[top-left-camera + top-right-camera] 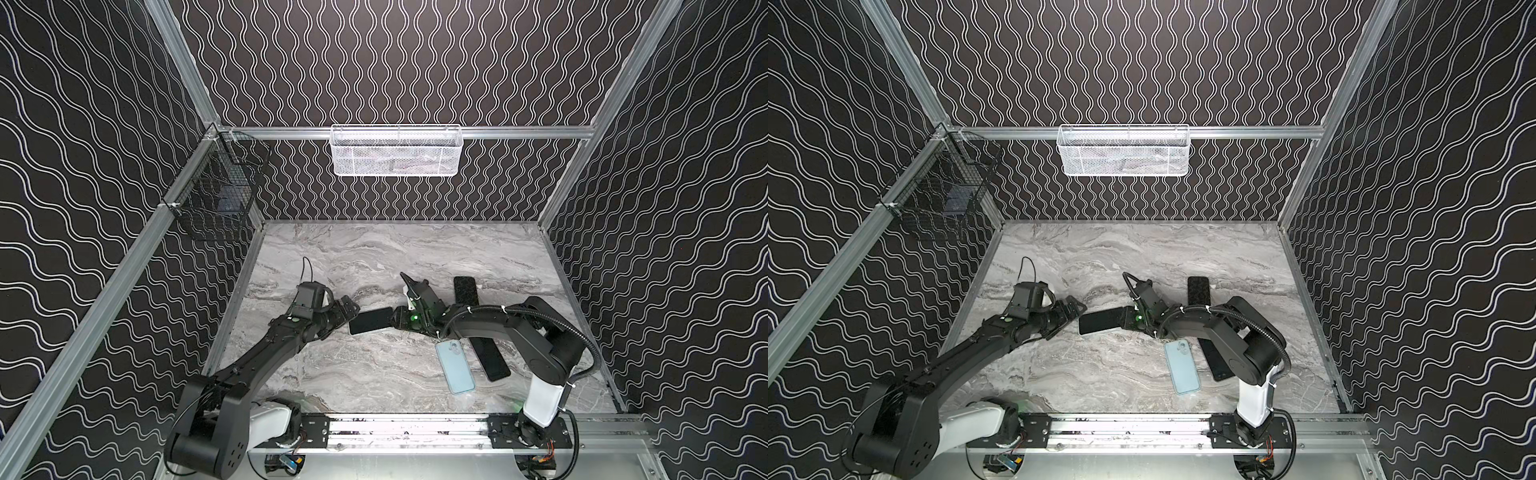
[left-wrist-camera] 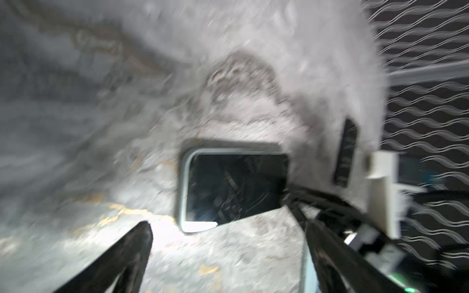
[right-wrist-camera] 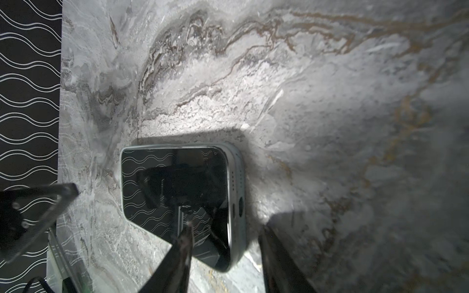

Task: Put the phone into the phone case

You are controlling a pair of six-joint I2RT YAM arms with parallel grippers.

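The phone (image 1: 370, 326) (image 1: 1100, 324) is a dark-screened handset with a grey-blue rim, lying screen up mid-table between both grippers. My right gripper (image 1: 395, 320) (image 3: 228, 233) straddles one corner of the phone (image 3: 172, 182). One finger is over the screen and the other stands off the port end with a gap, so the jaws are open. My left gripper (image 1: 348, 308) (image 2: 227, 225) is wide open just short of the other end of the phone (image 2: 233, 187), with nothing between its fingers. The light blue phone case (image 1: 455, 365) (image 1: 1181, 365) lies on the table nearer the front, empty side down.
A black phone (image 1: 490, 359) lies beside the case, partly under the right arm. A black textured slab (image 1: 465, 290) lies behind the right gripper. A white mesh basket (image 1: 395, 149) hangs on the back wall and a black wire basket (image 1: 216, 191) on the left wall.
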